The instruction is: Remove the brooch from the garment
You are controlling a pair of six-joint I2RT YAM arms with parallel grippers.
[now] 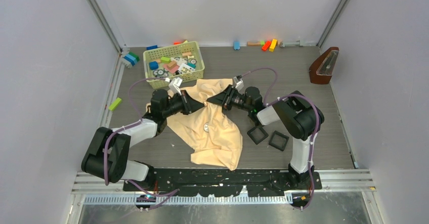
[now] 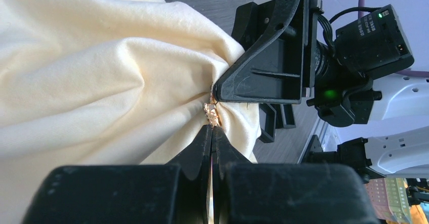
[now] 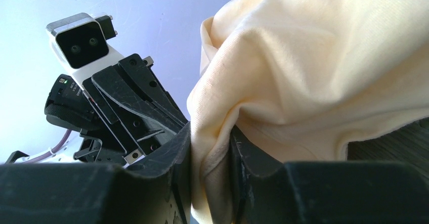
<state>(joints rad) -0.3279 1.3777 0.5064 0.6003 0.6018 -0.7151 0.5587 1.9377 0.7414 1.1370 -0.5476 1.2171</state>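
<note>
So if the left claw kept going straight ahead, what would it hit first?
The left claw meets the bunched garment almost at once, at a small glint, probably the brooch; the right claw sits just behind.

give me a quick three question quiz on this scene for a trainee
1. True or false: the right gripper has a fold of the garment pinched in its jaws.
2. Where do the two black square trays lie? A: one stacked on the other. B: on the table, right of the garment. C: on top of the garment.
3. Fill in: the left gripper has its jaws ___, with the tips at a tiny glinting ornament, likely the brooch.
Key: 1 true; 2 B; 3 shut.
</note>
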